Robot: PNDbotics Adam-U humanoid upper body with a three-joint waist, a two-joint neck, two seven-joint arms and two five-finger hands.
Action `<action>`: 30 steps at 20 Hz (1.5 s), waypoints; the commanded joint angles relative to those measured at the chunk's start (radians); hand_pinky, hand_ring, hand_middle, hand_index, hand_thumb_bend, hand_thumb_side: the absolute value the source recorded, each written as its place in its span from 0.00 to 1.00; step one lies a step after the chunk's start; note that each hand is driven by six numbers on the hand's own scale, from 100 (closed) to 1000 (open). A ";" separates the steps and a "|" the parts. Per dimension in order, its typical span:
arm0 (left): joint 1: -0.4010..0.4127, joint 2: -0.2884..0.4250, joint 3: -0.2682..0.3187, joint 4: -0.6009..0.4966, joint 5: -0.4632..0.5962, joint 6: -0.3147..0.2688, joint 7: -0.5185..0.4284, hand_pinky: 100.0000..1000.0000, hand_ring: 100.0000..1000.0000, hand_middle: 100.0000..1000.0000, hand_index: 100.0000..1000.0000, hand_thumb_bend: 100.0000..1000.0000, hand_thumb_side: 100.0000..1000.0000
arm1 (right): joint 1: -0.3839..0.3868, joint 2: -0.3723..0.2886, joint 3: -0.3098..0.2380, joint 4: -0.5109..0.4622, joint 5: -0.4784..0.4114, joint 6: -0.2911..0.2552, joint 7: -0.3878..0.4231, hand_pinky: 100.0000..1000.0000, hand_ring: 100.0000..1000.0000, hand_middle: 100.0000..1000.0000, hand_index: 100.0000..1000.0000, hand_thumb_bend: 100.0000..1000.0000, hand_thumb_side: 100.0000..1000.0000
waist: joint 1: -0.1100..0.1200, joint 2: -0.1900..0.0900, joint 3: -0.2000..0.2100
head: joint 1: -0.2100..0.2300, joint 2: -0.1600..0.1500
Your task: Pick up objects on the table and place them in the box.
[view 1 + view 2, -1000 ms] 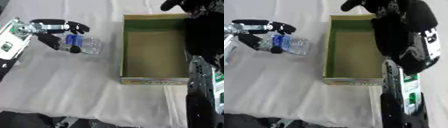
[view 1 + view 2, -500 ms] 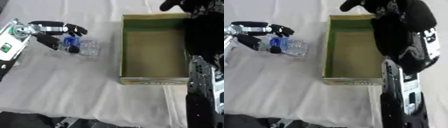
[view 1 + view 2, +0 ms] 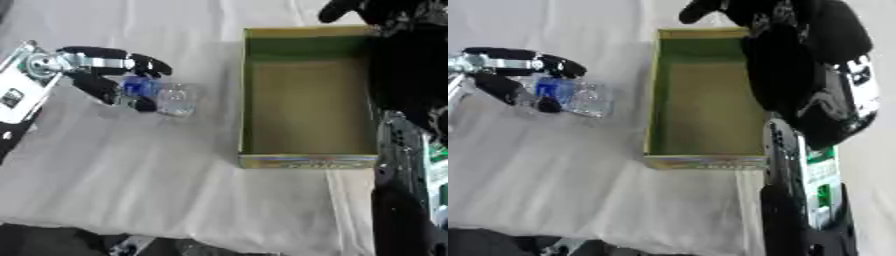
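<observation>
So: left hand's black fingers (image 3: 144, 63) are curled over the top of a small clear plastic bottle with a blue label (image 3: 159, 95), thumb tucked in on the near side, so the bottle sits pinched inside the left hand (image 3: 109, 75). Bottle lies on its side on the white cloth-covered table (image 3: 131, 165), blue-label end inside the grip, clear end poking out toward the box. Can't tell if it's lifted off the cloth or resting on it. Behind the fingers, silver wrist joint and a white-and-black forearm run off toward the left edge of the view. To the right of the bottle, apart from it, stands an open rectangular cardboard box with a green-brown inside (image 3: 306, 95), long side running away from the camera, printed strip along its near outer wall; nothing visible inside it. Right hand (image 3: 710, 9) shows at the top, above the box's far right corner: dark, fingers look bent downward, holding nothing visible, but it's too dark to read the finger state. Its black arm with silver and green parts runs down the right side of the view, covering the box's right wall. Cloth is wrinkled near the front edge.
</observation>
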 commanded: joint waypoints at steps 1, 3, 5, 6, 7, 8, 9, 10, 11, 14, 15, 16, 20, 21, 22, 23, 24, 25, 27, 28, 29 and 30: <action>-0.020 0.053 0.003 -0.005 -0.106 0.005 -0.038 0.96 0.98 1.00 1.00 0.70 0.74 | -0.014 -0.001 0.002 -0.018 -0.004 0.001 0.003 0.58 0.73 0.84 0.82 0.00 1.00 | 0.005 -0.016 0.001 | -0.004 -0.004; -0.024 0.053 0.005 -0.009 -0.208 0.004 -0.061 0.95 0.97 1.00 1.00 0.74 0.74 | -0.015 -0.001 0.002 -0.017 -0.005 0.001 0.004 0.58 0.73 0.84 0.82 0.00 1.00 | 0.005 -0.015 0.002 | -0.006 -0.004; -0.023 0.046 0.008 -0.007 -0.279 0.002 -0.073 0.94 0.96 1.00 1.00 0.76 0.74 | -0.015 -0.002 0.002 -0.017 -0.005 0.001 0.004 0.58 0.73 0.84 0.82 0.00 1.00 | 0.006 -0.014 0.002 | -0.007 -0.004; -0.023 0.043 0.009 -0.005 -0.300 0.001 -0.075 0.93 0.96 1.00 1.00 0.76 0.75 | -0.015 -0.003 0.002 -0.017 -0.005 0.001 0.004 0.58 0.73 0.84 0.82 0.00 1.00 | 0.006 -0.014 0.002 | -0.008 -0.004; -0.022 0.041 0.010 -0.002 -0.315 -0.001 -0.076 0.93 0.95 1.00 1.00 0.76 0.75 | -0.015 -0.003 0.002 -0.017 -0.006 0.002 0.004 0.58 0.73 0.84 0.82 0.00 1.00 | 0.006 -0.013 0.002 | -0.009 -0.004; -0.021 0.039 0.010 0.000 -0.326 -0.002 -0.075 0.92 0.95 1.00 1.00 0.76 0.76 | -0.016 -0.004 0.002 -0.017 -0.006 0.002 0.005 0.58 0.73 0.84 0.82 0.00 1.00 | 0.007 -0.012 0.003 | -0.010 -0.004; -0.021 0.037 0.011 0.002 -0.333 -0.003 -0.073 0.91 0.94 1.00 1.00 0.75 0.76 | -0.016 -0.004 0.002 -0.017 -0.006 0.002 0.005 0.58 0.73 0.84 0.82 0.00 1.00 | 0.007 -0.012 0.003 | -0.010 -0.004; -0.020 0.035 0.011 0.003 -0.338 -0.004 -0.071 0.91 0.94 1.00 1.00 0.75 0.76 | -0.016 -0.005 0.002 -0.018 -0.006 0.002 0.005 0.58 0.73 0.84 0.82 0.00 1.00 | 0.008 -0.012 0.004 | -0.010 -0.004; -0.020 0.034 0.012 0.005 -0.342 -0.004 -0.069 0.89 0.92 1.00 1.00 0.74 0.78 | -0.015 -0.005 0.002 -0.018 -0.006 0.003 0.005 0.58 0.73 0.84 0.82 0.00 1.00 | 0.008 -0.011 0.004 | -0.011 -0.004; -0.018 0.029 0.013 0.007 -0.352 -0.001 -0.054 0.86 0.90 1.00 1.00 0.74 0.78 | -0.015 -0.007 0.002 -0.019 -0.007 0.004 0.006 0.58 0.73 0.84 0.82 0.00 1.00 | 0.009 -0.010 0.006 | -0.013 -0.004; -0.018 0.026 0.014 0.006 -0.356 -0.001 -0.044 0.74 0.82 1.00 1.00 0.74 0.73 | -0.015 -0.007 0.002 -0.019 -0.007 0.004 0.006 0.58 0.73 0.84 0.82 0.00 1.00 | 0.009 -0.010 0.007 | -0.013 -0.004; -0.019 0.023 0.017 0.003 -0.363 0.000 -0.027 0.76 0.83 1.00 1.00 0.75 0.74 | -0.015 -0.007 0.002 -0.019 -0.007 0.004 0.006 0.58 0.73 0.84 0.82 0.00 1.00 | 0.009 -0.009 0.008 | -0.014 -0.004; -0.013 -0.028 0.044 0.003 -0.323 0.005 0.114 0.52 0.69 1.00 0.96 0.54 0.51 | -0.013 -0.008 0.000 -0.021 -0.007 0.006 0.006 0.58 0.73 0.84 0.82 0.00 1.00 | 0.007 -0.008 0.012 | -0.016 -0.004; -0.011 -0.048 0.053 0.011 -0.304 0.008 0.161 0.45 0.61 1.00 0.91 0.41 0.40 | -0.014 -0.007 0.000 -0.021 -0.008 0.006 0.005 0.58 0.73 0.84 0.81 0.00 1.00 | 0.005 -0.007 0.012 | -0.017 -0.004; -0.008 -0.071 0.063 0.022 -0.282 0.012 0.211 0.43 0.60 1.00 0.90 0.38 0.37 | -0.014 -0.007 -0.001 -0.022 -0.007 0.006 0.005 0.58 0.72 0.84 0.81 0.00 1.00 | 0.004 -0.007 0.012 | -0.018 -0.004; -0.006 -0.093 0.071 0.033 -0.263 0.014 0.258 0.38 0.55 1.00 0.87 0.26 0.27 | -0.015 -0.006 -0.002 -0.022 -0.007 0.006 0.005 0.58 0.72 0.84 0.81 0.00 1.00 | 0.002 -0.007 0.012 | -0.018 -0.004; -0.004 -0.116 0.078 0.043 -0.241 0.014 0.307 0.38 0.55 1.00 0.87 0.26 0.27 | -0.016 -0.005 -0.003 -0.023 -0.007 0.006 0.004 0.58 0.72 0.84 0.81 0.00 1.00 | 0.000 -0.006 0.012 | -0.018 -0.004; -0.003 -0.135 0.082 0.051 -0.220 0.011 0.348 0.31 0.50 1.00 0.83 0.11 0.14 | -0.017 -0.004 -0.003 -0.023 -0.007 0.006 0.004 0.58 0.72 0.84 0.81 0.00 1.00 | -0.001 -0.005 0.011 | -0.018 -0.004; 0.001 -0.178 0.091 0.059 -0.162 0.003 0.431 0.27 0.48 1.00 0.79 0.00 0.07 | -0.019 -0.003 -0.005 -0.023 -0.007 0.006 0.003 0.58 0.72 0.84 0.81 0.00 1.00 | -0.005 -0.003 0.010 | -0.018 -0.004; 0.002 -0.198 0.094 0.062 -0.137 0.001 0.466 0.26 0.48 1.00 0.78 0.00 0.07 | -0.019 -0.002 -0.006 -0.024 -0.006 0.006 0.003 0.58 0.72 0.84 0.81 0.00 1.00 | -0.007 -0.002 0.010 | -0.017 -0.004; 0.004 -0.214 0.096 0.063 -0.123 0.000 0.493 0.25 0.47 1.00 0.78 0.00 0.09 | -0.021 -0.002 -0.006 -0.024 -0.007 0.006 0.002 0.58 0.72 0.84 0.81 0.00 1.00 | -0.009 0.000 0.010 | -0.016 -0.004; 0.007 -0.229 0.096 0.063 -0.103 -0.001 0.510 0.25 0.47 1.00 0.78 0.00 0.07 | -0.022 -0.001 -0.007 -0.025 -0.007 0.006 0.002 0.58 0.72 0.84 0.81 0.00 1.00 | -0.011 0.002 0.009 | -0.016 -0.004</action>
